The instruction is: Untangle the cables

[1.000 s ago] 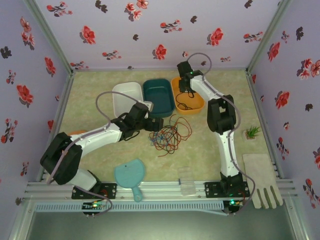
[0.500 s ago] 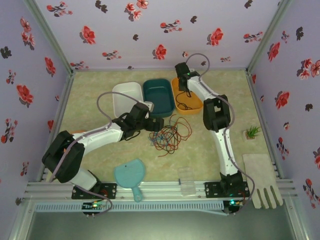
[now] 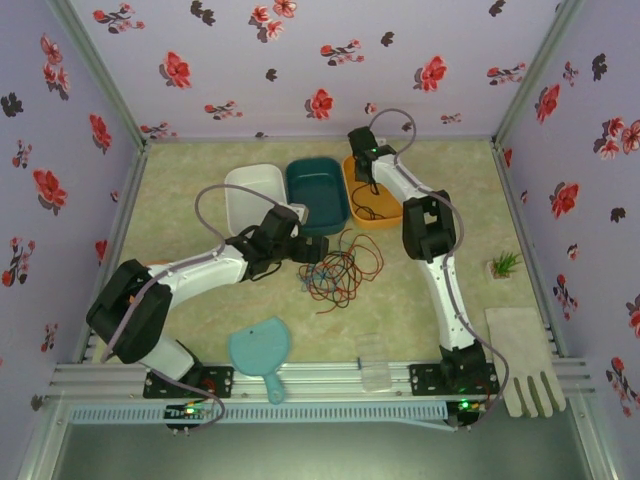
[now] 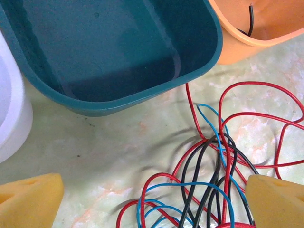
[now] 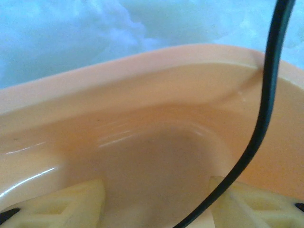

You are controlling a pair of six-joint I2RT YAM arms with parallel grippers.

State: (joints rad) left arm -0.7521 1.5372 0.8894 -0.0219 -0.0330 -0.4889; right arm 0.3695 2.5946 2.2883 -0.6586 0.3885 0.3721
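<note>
Over the orange tub point(image 5: 142, 142) the right claw point(image 5: 154, 185) stands half-open around a loose black cable point(image 5: 266, 95) (left claw point(image 4: 153, 180) wide above the tangle point(image 4: 214, 145)); withdrawing could snag it out.

**Robot body.** Two arms of like build stand on the aluminium rail point(image 3: 320, 378), the left arm point(image 3: 200, 272) toward the rail's left end and the right arm point(image 3: 447, 300) toward its right end. Each has a black base point(image 3: 465, 378) fixed to the rail, glossy white tubular links and bulky black joint housings point(image 3: 428, 228). A thick grey cable point(image 3: 213, 192) arches free beside the links farthest from the rail. A small green light point(image 3: 463, 404) glows just on the rail's near side, below each base. The left gripper point(image 4: 152, 204) bears deep-yellow, wedge-shaped fingers point(image 4: 28, 199). The right gripper point(image 5: 156, 204) bears paler yellow fingers point(image 5: 57, 204) moulded with a triangular lattice.
</note>
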